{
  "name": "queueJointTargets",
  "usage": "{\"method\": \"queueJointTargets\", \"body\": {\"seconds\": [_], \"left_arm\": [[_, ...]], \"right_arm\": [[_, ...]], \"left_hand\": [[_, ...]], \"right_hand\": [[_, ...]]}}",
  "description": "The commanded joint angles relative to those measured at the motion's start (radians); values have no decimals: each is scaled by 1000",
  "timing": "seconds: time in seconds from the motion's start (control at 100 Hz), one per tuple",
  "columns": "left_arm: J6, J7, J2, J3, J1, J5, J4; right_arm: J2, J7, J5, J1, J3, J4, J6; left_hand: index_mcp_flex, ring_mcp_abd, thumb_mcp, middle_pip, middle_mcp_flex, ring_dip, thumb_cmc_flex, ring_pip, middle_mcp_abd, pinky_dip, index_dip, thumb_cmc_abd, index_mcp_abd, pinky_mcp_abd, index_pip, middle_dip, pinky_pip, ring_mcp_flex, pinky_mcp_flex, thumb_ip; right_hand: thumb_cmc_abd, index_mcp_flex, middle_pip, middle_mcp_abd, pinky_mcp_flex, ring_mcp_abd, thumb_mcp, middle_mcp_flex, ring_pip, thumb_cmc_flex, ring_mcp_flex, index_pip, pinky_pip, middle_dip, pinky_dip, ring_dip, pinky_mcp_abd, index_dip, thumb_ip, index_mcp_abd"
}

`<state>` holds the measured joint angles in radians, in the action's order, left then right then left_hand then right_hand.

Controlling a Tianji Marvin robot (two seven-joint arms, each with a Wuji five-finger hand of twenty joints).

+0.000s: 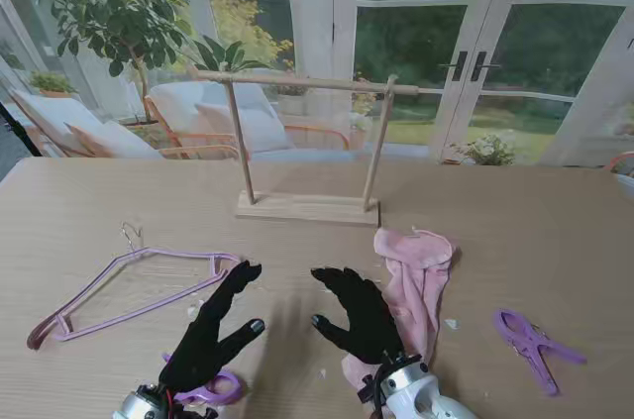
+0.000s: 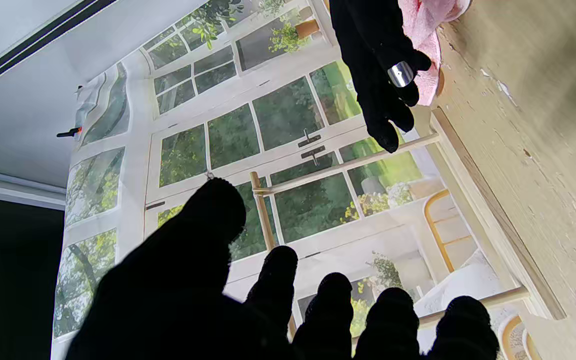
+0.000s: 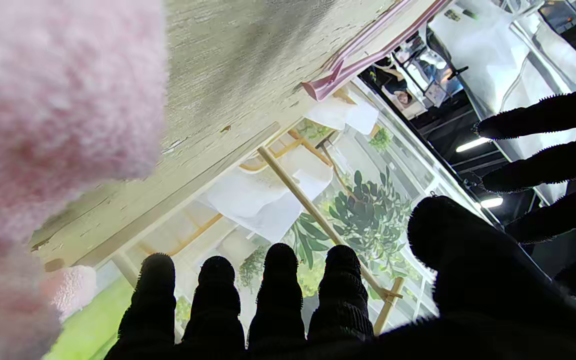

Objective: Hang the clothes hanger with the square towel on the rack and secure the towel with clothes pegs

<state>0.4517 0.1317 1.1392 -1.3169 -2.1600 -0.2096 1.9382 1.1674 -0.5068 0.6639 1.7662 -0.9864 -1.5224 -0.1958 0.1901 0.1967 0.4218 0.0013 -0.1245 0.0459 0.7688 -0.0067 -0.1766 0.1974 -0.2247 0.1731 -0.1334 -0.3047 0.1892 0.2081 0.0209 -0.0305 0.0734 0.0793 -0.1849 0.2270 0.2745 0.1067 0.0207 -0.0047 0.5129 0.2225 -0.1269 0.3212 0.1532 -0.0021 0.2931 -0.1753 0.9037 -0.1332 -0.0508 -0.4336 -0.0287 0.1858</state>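
Tabletop scene, described from left to right with the light wooden drying rack [image 1: 307,147] as landmark. Pale purple wire clothes hanger [image 1: 129,288] lies flat on the wood-grain table [image 1: 555,231], to the left of the rack and nearer to me, bare of any towel. Left hand [image 1: 210,333], in a black glove, hovers just right of the hanger with its fingers spread and its thumb apart, gripping nothing; a purple plastic clothes peg [image 1: 216,388] lies partly hidden under its wrist. Right hand [image 1: 359,313], likewise gloved in black, is held near the left hand, apart from it, fingers splayed and empty; its outer edge overlaps the pink terry square towel [image 1: 416,275], and contact cannot be judged. This towel lies crumpled on the table, in front of the rack's right post and nearer to me. A second purple plastic clothes peg [image 1: 533,345] lies flat, well to the right of the rack. The rack stands upright, its crossbar carrying nothing.
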Motion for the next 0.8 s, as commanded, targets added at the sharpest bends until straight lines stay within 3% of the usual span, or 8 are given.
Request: {"method": "queueJointTargets", "body": {"seconds": [0.0,0.54,0.61,0.66,0.79], "left_arm": [[10,-12,1,-1,-13,0,9],[-20,-14,4,-36,-21,15,33],[-32,-8,7,-73,-31,-5,48],[-52,-11,7,-111,-36,-24,60],[-157,-53,8,-219,-25,-19,89]], "right_arm": [[10,10,2,10,6,-8,8],[18,-10,-15,17,-7,-13,15],[17,-11,-12,23,-13,-23,13],[18,-18,-10,27,-17,-28,10],[18,-37,0,44,-28,-43,2]], "left_hand": [[22,-20,14,0,21,10,-15,-16,45,-17,6,15,26,20,11,10,-24,24,-2,-20],[62,1,111,65,-11,77,-5,-4,13,17,-1,60,0,6,23,29,-9,20,1,-28],[95,21,144,121,-30,136,-29,12,-7,85,-2,79,-15,-12,26,45,31,20,12,-26],[114,40,159,172,-46,204,-46,29,-17,166,-11,87,-29,-28,34,60,67,19,25,-25],[133,65,179,225,-82,328,-46,59,-39,337,-32,111,-52,-46,42,83,128,21,45,-20]], "right_hand": [[1,6,2,28,3,-38,8,-27,-5,16,-35,-10,-31,-4,-435,-4,26,6,28,1],[0,22,34,23,-8,-35,4,-24,-27,26,-31,-5,-32,-19,-430,-15,25,3,28,-1],[0,24,38,22,-10,-33,4,-25,-29,26,-32,-5,-32,-21,-429,-16,23,2,28,-2],[-2,26,40,22,-10,-34,4,-25,-30,28,-32,-4,-32,-22,-429,-17,23,1,27,-2],[-3,31,49,20,-15,-31,3,-24,-36,30,-29,-3,-31,-25,-427,-20,19,0,27,-3]]}}
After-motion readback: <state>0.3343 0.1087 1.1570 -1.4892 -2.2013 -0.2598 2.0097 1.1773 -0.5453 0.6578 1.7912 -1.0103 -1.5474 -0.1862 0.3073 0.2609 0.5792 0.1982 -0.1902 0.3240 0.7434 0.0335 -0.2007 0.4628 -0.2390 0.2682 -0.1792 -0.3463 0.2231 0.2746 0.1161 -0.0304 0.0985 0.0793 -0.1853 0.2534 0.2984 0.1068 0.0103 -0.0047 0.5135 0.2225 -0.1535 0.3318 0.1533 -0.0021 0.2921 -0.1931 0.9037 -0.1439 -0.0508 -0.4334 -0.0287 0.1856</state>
